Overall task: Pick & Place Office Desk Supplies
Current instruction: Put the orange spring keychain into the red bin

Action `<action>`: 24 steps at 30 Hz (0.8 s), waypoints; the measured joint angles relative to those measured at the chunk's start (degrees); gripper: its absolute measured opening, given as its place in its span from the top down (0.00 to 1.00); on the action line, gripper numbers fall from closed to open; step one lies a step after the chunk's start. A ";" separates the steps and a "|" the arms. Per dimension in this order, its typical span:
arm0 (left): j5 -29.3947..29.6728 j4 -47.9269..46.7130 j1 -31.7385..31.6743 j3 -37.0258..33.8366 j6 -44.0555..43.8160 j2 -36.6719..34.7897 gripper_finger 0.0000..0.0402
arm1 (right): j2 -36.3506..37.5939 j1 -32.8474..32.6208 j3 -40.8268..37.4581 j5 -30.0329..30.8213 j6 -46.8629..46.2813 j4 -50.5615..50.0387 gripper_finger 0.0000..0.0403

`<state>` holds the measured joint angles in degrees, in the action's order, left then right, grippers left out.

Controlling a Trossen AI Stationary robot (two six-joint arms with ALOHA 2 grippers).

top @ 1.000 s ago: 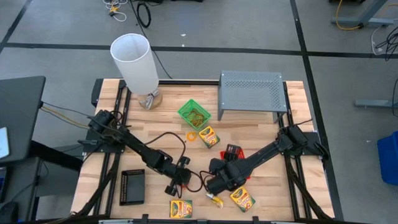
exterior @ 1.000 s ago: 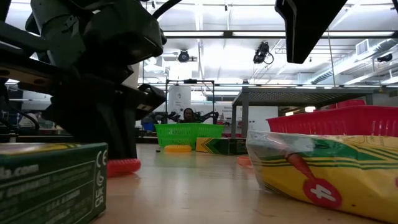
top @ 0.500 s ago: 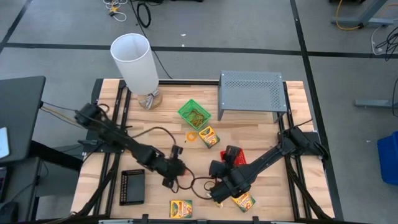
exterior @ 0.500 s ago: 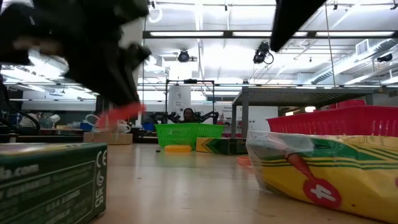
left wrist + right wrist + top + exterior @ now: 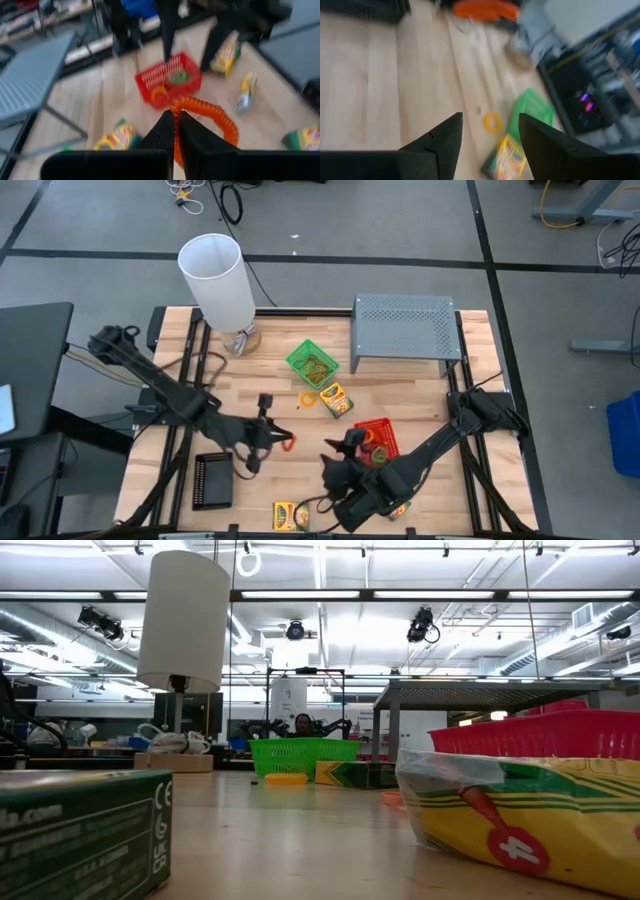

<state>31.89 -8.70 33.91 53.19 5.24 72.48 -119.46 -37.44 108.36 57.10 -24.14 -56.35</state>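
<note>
High view first: our wooden table [image 5: 420, 405] carries the tall white cylinder [image 5: 218, 277] at its far left and the grey perforated riser [image 5: 403, 328] at its far right. Our left arm reaches from the left edge toward the middle, and our right arm comes in from the right edge toward the near middle.

Our left gripper [image 5: 280, 442] hangs over the table's centre-left, its fingers [image 5: 167, 131] pinched nearly together on an orange coiled loop band [image 5: 210, 117]; the band curls out beyond the fingertips as a ribbed spring-like ring. Our right gripper [image 5: 338, 498] is raised well above the table near the front edge, and its fingers [image 5: 442, 137] stand part open with nothing between them.

Next down in size, the red tray [image 5: 379, 439] lies right of centre, just beside our right arm, and holds small loop bands: we make out one green and one orange in the left wrist view. The black tray [image 5: 212, 480] rests near the front left. The green tray [image 5: 312, 363] sits tilted just left of the riser's near corner, with small bands inside.

One crayon box [image 5: 336, 399] lies just near the green tray, and another [image 5: 291, 514] at the front edge beside our right gripper. A small yellow-orange band [image 5: 308, 399] lies flat just left of the first crayon box, in front of the green tray.
</note>
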 joint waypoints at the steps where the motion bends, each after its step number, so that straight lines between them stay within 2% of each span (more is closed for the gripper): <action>1: -0.57 0.83 -0.02 0.00 0.76 -0.91 0.97 | 0.00 -0.23 0.00 1.41 2.86 2.60 0.50; 7: -5.66 3.73 -1.20 0.04 4.34 -2.44 0.97 | 0.00 -1.22 0.00 8.42 21.47 15.03 0.50; 13: -10.06 3.22 -4.78 0.03 3.17 -1.09 0.97 | 0.00 -0.91 0.00 5.59 34.42 17.67 0.50; 24: -21.16 6.75 -10.79 0.04 2.72 1.89 0.97 | -0.02 1.18 0.00 4.39 43.41 18.26 0.50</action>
<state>10.73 -1.95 23.12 53.23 7.97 74.37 -119.48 -36.26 108.36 61.49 19.27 -38.09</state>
